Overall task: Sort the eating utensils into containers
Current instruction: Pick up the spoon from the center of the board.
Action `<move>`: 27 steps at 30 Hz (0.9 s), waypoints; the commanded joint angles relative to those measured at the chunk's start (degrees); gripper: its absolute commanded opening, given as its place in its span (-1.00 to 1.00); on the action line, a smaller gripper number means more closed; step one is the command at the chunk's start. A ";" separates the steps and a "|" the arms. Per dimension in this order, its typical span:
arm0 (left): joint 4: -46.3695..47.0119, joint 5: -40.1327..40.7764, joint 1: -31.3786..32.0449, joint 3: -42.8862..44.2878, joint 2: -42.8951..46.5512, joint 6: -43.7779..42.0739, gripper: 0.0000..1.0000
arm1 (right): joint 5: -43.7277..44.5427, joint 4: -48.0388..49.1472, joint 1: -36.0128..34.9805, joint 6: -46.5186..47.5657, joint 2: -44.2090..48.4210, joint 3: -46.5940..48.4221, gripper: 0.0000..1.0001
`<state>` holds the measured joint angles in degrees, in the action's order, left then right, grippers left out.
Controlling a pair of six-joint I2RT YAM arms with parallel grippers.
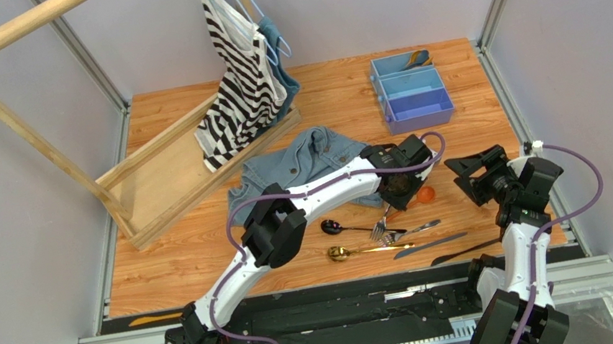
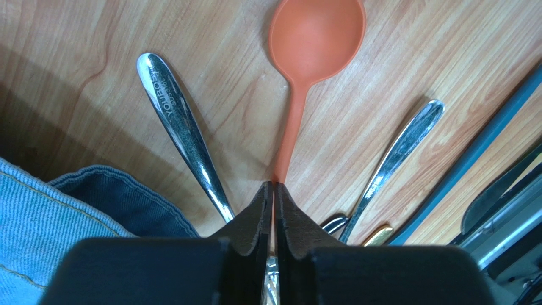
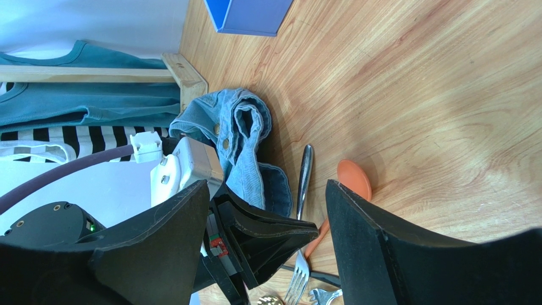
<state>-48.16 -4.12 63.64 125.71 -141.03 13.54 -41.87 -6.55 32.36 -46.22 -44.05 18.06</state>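
Up close, the left wrist view gives what the overhead one cannot: the left gripper (image 2: 273, 188) has its dark jaws almost together just above the thin end of the orange spoon (image 2: 316, 39). The spoon's matte, round bowl lies flat on the wooden table (image 2: 420, 57) ahead of the fingertips. Two polished handles splay out on either side, a lettered silver handle (image 2: 175, 121) to the left and a slim silver handle (image 2: 404, 143) to the right.

From above, that spoon shows only as a small orange spot beside the gripper, well short of the light blue tray (image 1: 382, 97) at the far edge. The tray's farthest compartment holds what may be a brownish spoon, too small to tell. A black spoon (image 1: 331, 226), a gold spoon (image 1: 340, 253) and two dark knives (image 1: 430, 246) lie in a loose cluster nearer the arm bases.

The right wrist view shows the right gripper (image 3: 267, 188) with its broad black fingers wide apart and nothing between them. Beyond them lies a crumpled, soft denim garment (image 3: 245, 130).
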 commanded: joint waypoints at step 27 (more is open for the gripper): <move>-7.12 4.65 3.78 12.01 -6.80 -1.68 -0.19 | -6.12 2.59 3.32 0.86 -1.12 2.41 0.44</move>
<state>-52.77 1.10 65.71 135.70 -147.13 13.13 -45.47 -6.44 35.46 -45.54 -45.78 18.48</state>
